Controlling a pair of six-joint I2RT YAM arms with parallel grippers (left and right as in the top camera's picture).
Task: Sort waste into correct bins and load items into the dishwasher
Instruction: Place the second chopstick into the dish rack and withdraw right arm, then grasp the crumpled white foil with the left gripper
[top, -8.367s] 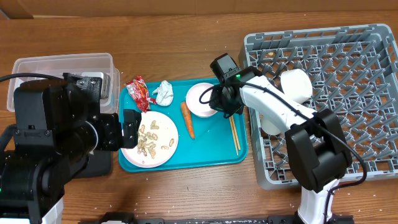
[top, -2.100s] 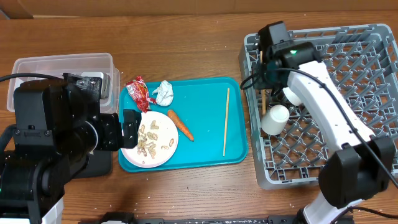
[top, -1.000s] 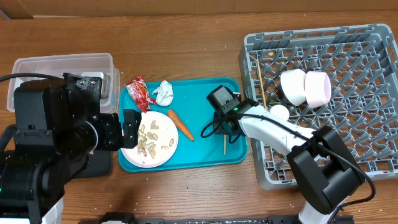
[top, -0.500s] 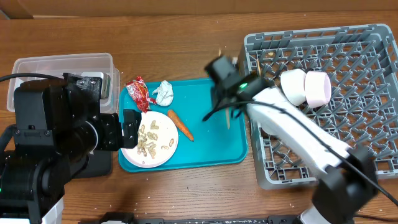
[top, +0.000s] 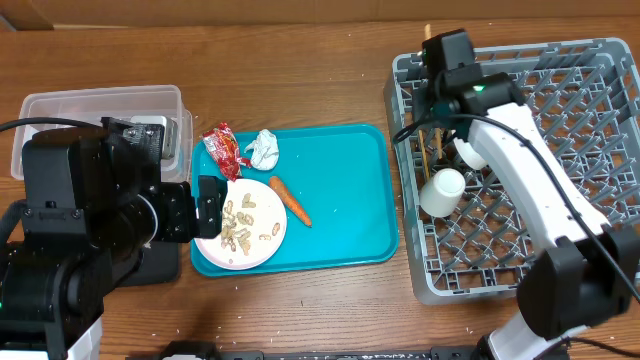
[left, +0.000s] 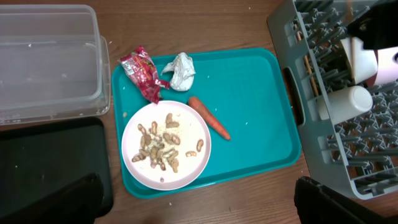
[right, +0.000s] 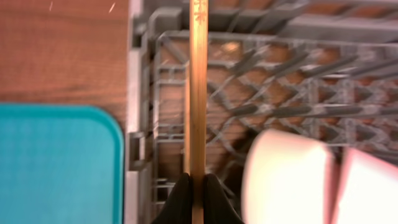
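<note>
**Chopstick held over the rack, waste on the teal tray**

We see the rack (top: 600, 52) filling the right side of the table. The teal tray (top: 350, 200) lies just beside its left wall. Left of that tray stands the tub (top: 100, 100), and the black tray (left: 50, 162) lies beside the tub on its near side.

The plate (left: 186, 124) rests in the near-left corner of the teal tray. Two bowls (right: 289, 180) lie side by side in the far-left part of the rack, and the cup (top: 443, 190) lies in the rack just nearer than them.

The carrot (top: 288, 200) lies on the teal tray, touching the plate's right edge. The wrapper (top: 224, 150) sits across the tray's far-left rim, with the paper ball (top: 263, 148) just beside it. Shells (left: 163, 149) are scattered over the plate.

The right gripper (right: 198, 190) hangs over the rack's far-left corner, its fingers pinched tight on one chopstick (right: 198, 93), which runs across the rack's wall in the wrist view.

The left gripper (left: 196, 186) hovers above the plate, fingers spread wide and holding nothing.
</note>
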